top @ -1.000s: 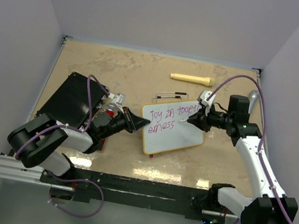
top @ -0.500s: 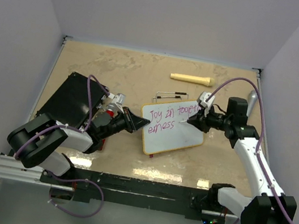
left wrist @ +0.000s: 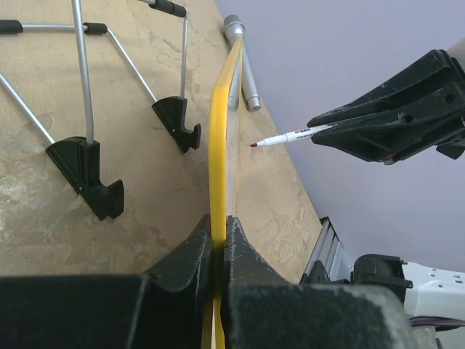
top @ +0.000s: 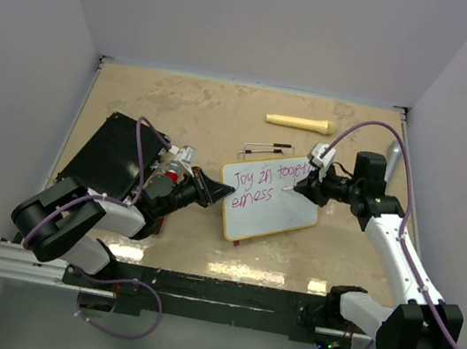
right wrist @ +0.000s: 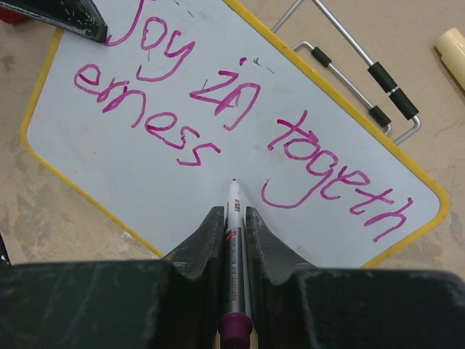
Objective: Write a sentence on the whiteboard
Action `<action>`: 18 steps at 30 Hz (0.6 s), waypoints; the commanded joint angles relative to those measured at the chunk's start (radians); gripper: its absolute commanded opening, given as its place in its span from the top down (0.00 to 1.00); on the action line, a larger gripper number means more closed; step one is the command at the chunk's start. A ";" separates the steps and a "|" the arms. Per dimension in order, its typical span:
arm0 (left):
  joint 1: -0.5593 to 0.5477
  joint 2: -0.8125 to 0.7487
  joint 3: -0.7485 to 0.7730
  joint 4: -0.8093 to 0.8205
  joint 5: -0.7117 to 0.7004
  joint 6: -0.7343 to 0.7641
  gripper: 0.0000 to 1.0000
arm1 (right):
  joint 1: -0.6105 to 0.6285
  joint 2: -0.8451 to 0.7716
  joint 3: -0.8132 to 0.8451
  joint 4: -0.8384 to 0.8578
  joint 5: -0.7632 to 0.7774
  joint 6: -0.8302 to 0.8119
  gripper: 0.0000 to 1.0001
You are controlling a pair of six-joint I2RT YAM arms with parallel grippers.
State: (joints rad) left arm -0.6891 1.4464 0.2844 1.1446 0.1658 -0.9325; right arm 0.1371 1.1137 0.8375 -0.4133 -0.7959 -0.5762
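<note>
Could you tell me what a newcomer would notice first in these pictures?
The pink sentence "Joy in togeth / erness" on the whiteboard at the centre of the table catches the eye first. The right gripper holds a marker pointed at it, while the left gripper clamps the board's edge.

Yellow-rimmed whiteboard (right wrist: 145,182) bears a pink sentence (right wrist: 221,102) (two lines).

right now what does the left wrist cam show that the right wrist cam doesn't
Left wrist only: the whiteboard seen edge-on, so the marker tip shows just off its face, plus a silver cylinder beyond. Right wrist only: the sentence, "Joy in togeth / erness". Both: the whiteboard gripped by the left gripper, the marker clamped in the right gripper, and the wire stand.
</note>
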 commanded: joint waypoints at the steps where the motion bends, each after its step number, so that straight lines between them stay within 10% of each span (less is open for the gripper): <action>1: -0.009 -0.023 0.012 0.116 -0.022 -0.002 1.00 | -0.002 0.008 0.014 0.008 0.049 -0.008 1.00; 18: -0.016 -0.008 0.007 0.138 -0.022 -0.006 1.00 | 0.009 0.021 0.040 -0.032 0.049 -0.028 1.00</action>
State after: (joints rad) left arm -0.7010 1.4464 0.2840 1.1610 0.1593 -0.9436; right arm 0.1429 1.1553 0.8375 -0.4389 -0.7506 -0.5877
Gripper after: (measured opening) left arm 0.066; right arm 0.142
